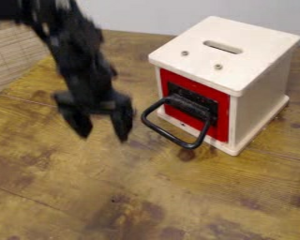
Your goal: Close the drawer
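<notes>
my gripper (97,125) beside a red drawer (190,99).
i see its blurred fingers spread wide, holding nothing, left of the black handle (175,125).

Blurred gripper (97,120) over the wooden bench (140,202), left of centre, fingers pointing down and spread apart, gripping nothing. Just right of it, apart, a black loop handle (172,129) jutting from the red drawer (187,96). Drawer front about flush inside a cream casing (247,66) near the bench's right edge, slot (221,45) on top.
</notes>
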Robot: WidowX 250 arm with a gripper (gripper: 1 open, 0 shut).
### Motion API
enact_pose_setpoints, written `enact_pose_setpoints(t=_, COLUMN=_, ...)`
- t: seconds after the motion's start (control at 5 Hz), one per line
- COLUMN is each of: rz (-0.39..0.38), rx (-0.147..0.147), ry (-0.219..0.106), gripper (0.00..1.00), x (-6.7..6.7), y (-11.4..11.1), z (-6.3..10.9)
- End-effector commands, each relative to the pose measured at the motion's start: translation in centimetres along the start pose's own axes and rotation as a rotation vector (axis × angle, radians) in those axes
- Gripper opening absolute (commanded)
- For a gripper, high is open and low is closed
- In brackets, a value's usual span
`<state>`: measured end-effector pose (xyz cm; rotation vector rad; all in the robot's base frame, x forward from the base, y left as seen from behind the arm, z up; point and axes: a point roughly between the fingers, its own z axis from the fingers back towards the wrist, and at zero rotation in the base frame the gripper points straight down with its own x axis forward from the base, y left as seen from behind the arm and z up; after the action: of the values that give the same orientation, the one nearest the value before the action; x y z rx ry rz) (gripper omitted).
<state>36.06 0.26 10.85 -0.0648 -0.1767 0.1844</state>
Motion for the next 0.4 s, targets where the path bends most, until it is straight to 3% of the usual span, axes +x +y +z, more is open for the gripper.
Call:
enact_pose_setpoints(t=0.0, rz=0.046, rx=-0.041, ry=-0.118, gripper=1.0, x=3.1, y=1.6, z=7.7)
enact_pose_setpoints(t=0.2, rz=0.183, rx=-0.028, ry=-0.153, gripper=1.0, x=3.5, y=3.3, z=10.4)
